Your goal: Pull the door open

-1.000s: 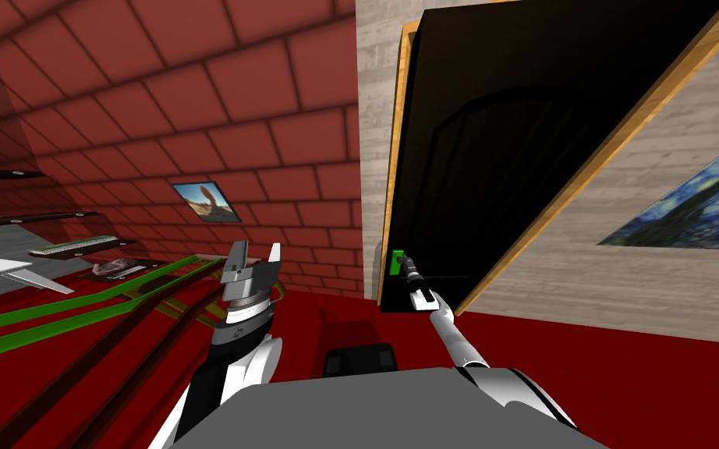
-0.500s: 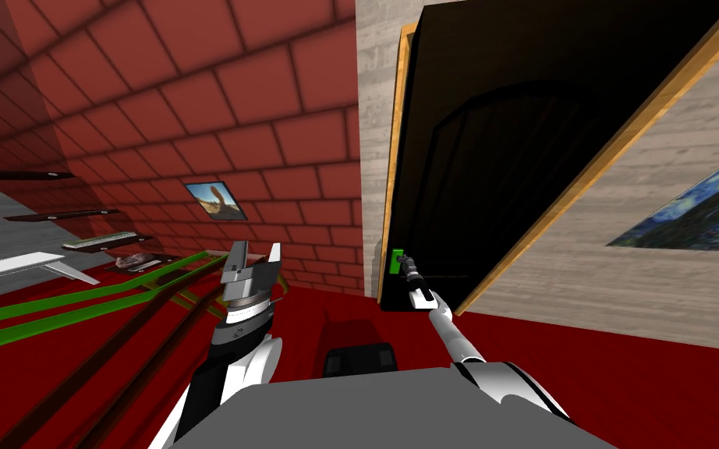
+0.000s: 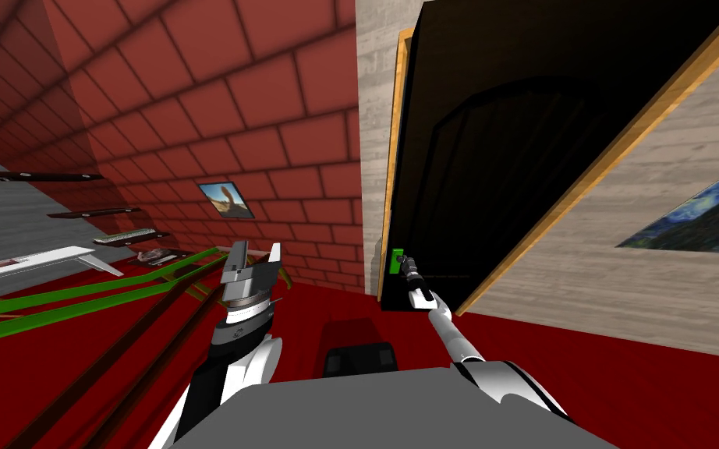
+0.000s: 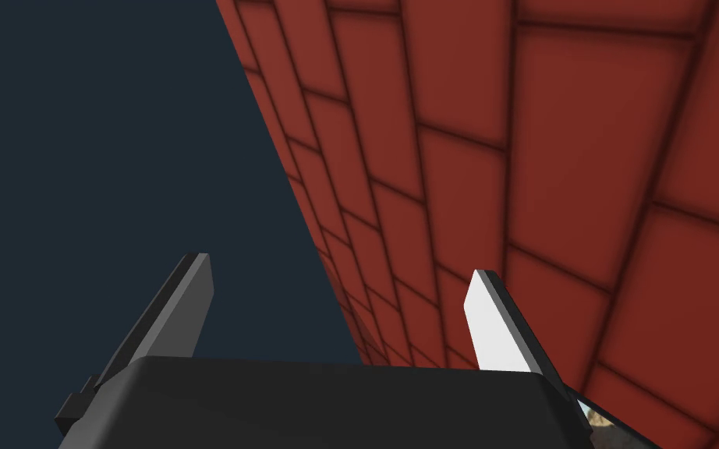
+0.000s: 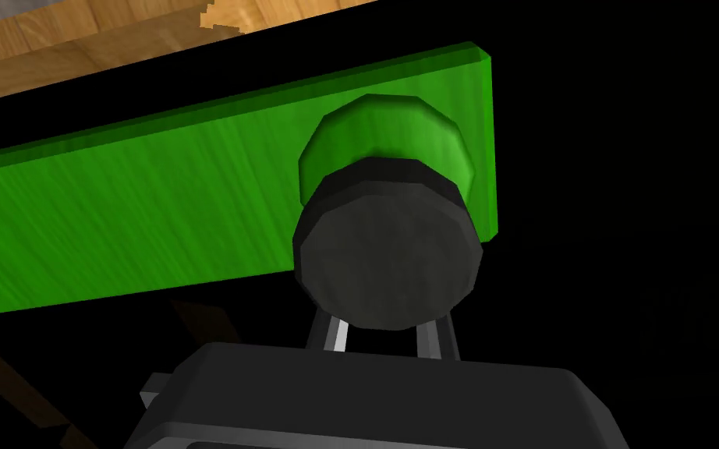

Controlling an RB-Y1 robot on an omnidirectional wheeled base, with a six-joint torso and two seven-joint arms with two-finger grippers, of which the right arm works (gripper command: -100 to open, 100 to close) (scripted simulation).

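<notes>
Green plate (image 5: 155, 210) low on the edge of the black door (image 3: 522, 156) carries the dark knob (image 5: 387, 249), and my right claw (image 5: 381, 337) is clenched on it, thin fingers (image 5: 337, 335) pinching narrowly. Pulling off the door's arc could, I judge, slip them off the round knob. Left claw (image 4: 341, 265) hangs released beside the brick wall (image 3: 233, 117).

- The right hand (image 5: 384, 337) has no spare room: its fingers (image 5: 336, 335) clamp the dark knob (image 5: 387, 249), green plate (image 5: 155, 218) right behind it, wooden door frame (image 3: 387, 195) beside.
- The left hand (image 4: 341, 265), fingers (image 4: 498, 323) spread, stands in open air, brick wall (image 4: 545, 156) well beyond.
</notes>
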